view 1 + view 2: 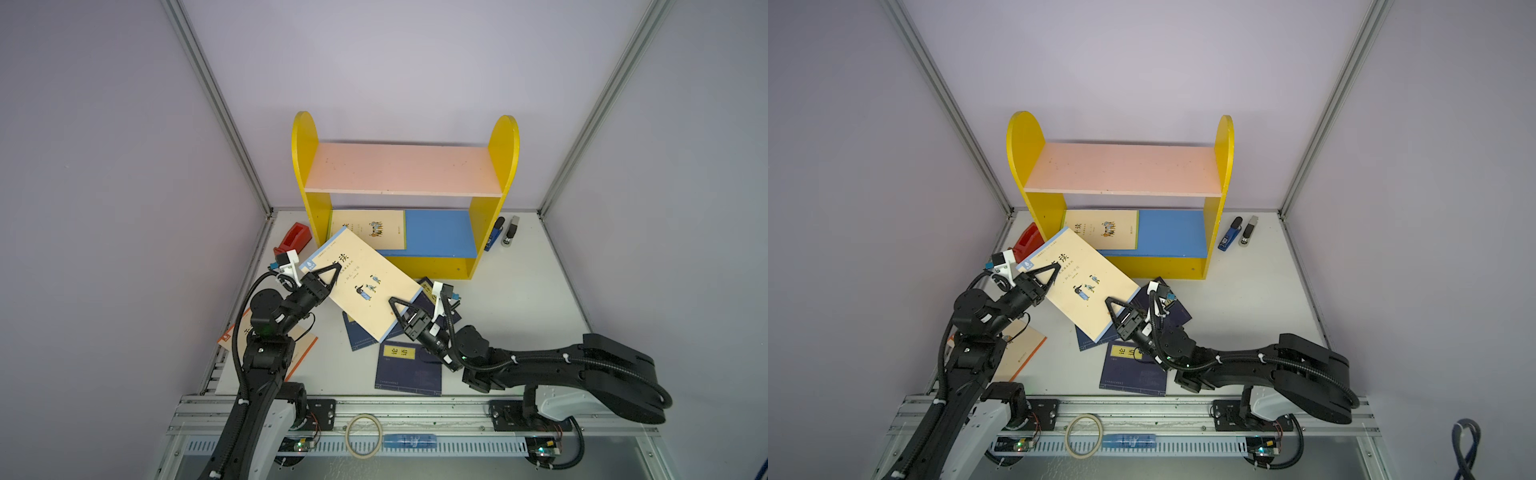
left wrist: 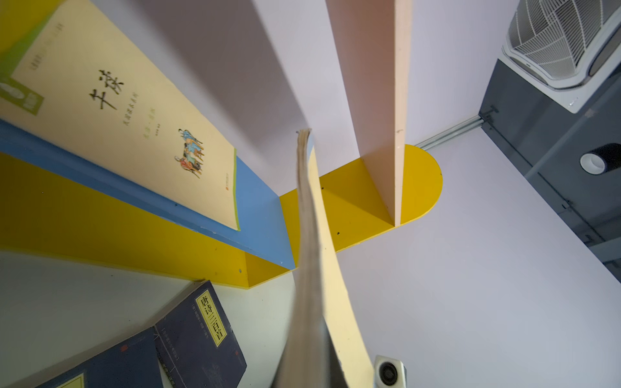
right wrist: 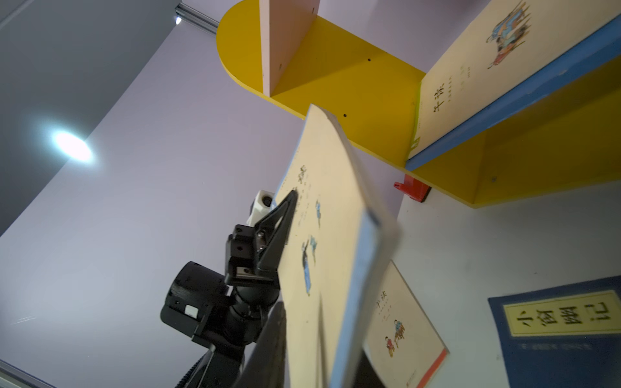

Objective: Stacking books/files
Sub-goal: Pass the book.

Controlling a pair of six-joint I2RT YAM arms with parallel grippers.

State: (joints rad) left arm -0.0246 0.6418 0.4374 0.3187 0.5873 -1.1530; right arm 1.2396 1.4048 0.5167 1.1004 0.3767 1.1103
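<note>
a cream book [image 1: 365, 286] hangs tilted in the air just in front of a yellow shelf [image 1: 436, 266], and both top views show an arm at each end of it. the left gripper [image 1: 336, 271] is clenched on the book's edge beside the black title, with one finger lying flat on the cover. the right gripper [image 1: 392, 302] straddles the opposite edge near the far corner. the right wrist view shows the book running between its fingers, but i cannot tell whether they press on it or have let go.

a second cream book [image 1: 370, 228] lies flat on the shelf's blue board [image 1: 440, 232], pushed to the left side. a third cream book [image 1: 1021, 349] lies on the white table [image 1: 519, 299], partly hidden under the left arm. three navy books [image 1: 409, 370] with yellow labels lie on the table below the raised book and by the right arm, and two of them overlap.

a red dispenser [image 1: 296, 239] sits left of the shelf and a blue stapler [image 1: 494, 237] sits right of it.
</note>
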